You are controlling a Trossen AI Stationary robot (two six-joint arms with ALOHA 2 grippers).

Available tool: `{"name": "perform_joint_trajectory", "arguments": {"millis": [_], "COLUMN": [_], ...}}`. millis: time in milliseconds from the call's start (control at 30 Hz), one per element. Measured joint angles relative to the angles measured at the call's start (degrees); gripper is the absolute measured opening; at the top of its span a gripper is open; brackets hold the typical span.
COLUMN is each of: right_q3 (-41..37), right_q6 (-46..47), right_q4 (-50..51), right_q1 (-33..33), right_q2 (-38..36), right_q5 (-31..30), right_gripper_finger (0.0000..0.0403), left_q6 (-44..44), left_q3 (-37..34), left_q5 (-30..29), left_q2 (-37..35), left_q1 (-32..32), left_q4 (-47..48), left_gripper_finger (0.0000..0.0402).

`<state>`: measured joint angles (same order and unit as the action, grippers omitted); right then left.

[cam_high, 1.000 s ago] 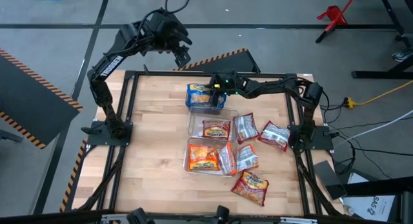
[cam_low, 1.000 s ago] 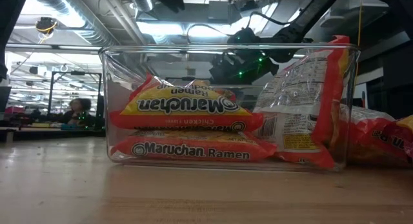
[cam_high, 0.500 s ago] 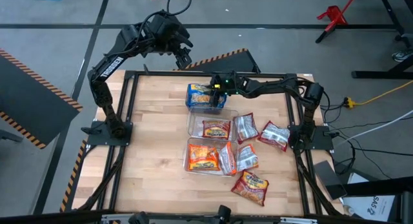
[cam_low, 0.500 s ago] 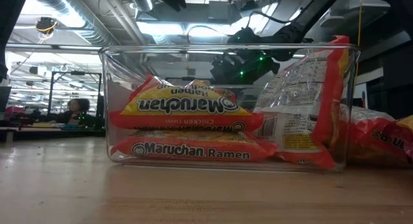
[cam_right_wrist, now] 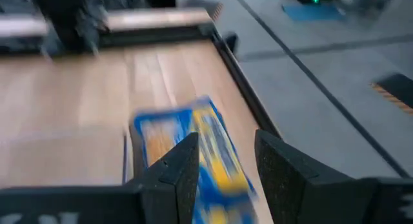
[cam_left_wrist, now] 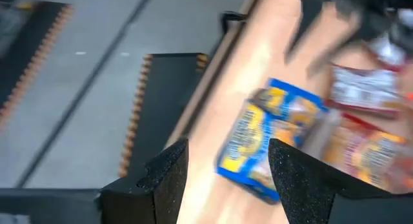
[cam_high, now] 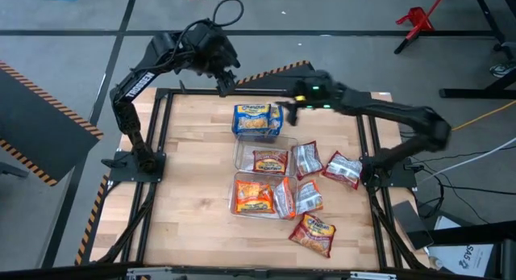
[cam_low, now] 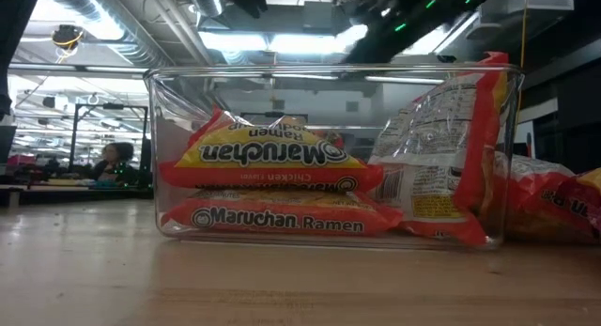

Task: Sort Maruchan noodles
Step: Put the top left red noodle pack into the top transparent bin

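Note:
Blue-and-yellow Maruchan noodles (cam_high: 256,120) lie stacked at the far middle of the table, also showing in both wrist views (cam_left_wrist: 268,143) (cam_right_wrist: 193,146). My right gripper (cam_high: 284,112) (cam_right_wrist: 226,143) hangs open and empty, above and just right of them. My left gripper (cam_high: 226,77) (cam_left_wrist: 229,150) is open and empty, high over the table's far edge. Orange packets (cam_high: 254,195) (cam_low: 263,157) lie flat in the near clear bin (cam_low: 160,147). A red-and-silver packet (cam_low: 437,162) leans upright in that bin's right end.
A middle clear bin (cam_high: 242,155) holds one orange packet (cam_high: 271,160). Loose red-and-silver packets lie to its right (cam_high: 307,159) (cam_high: 343,169), and an orange packet (cam_high: 313,231) lies near the front. The black frame (cam_high: 161,94) rims the wooden table; its left half is bare wood (cam_high: 193,167).
My right gripper has risen from just over the blue-and-yellow packets and drawn back toward the table's right edge, with nothing in it. The packets lie where they were.

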<state>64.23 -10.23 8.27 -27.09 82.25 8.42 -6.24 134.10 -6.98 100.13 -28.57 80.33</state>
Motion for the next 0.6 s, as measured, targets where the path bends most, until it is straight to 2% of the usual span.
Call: {"name": "perform_joint_trajectory", "arguments": {"millis": [133,267,467,600], "right_q3": [0.0,-0.6,-9.4,-18.3], "right_q6": [-3.5,1.9,14.4,19.1], "right_q4": [17.8,31.9,44.8,47.3], "right_q1": [0.1,0.1,0.1,0.1], "right_q2": [-13.3,-22.6,-31.8,-35.3], "right_q5": [-8.6,-14.1,-12.0,-5.7], "right_gripper_finger": [0.0138,0.0138,0.0138,0.0141], "left_q6": [0.6,0.2,-0.2,-0.2], "left_q3": [0.0,-0.2,-5.1,-8.5], "left_q5": [4.0,5.2,5.4,5.2], "left_q2": [-0.2,-0.2,-0.2,-0.3], "left_q1": [1.9,5.2,12.1,16.4], "left_q4": [0.1,-0.4,-5.0,-8.0], "left_gripper_finger": [0.0208,0.0208,0.0208,0.0208]}}
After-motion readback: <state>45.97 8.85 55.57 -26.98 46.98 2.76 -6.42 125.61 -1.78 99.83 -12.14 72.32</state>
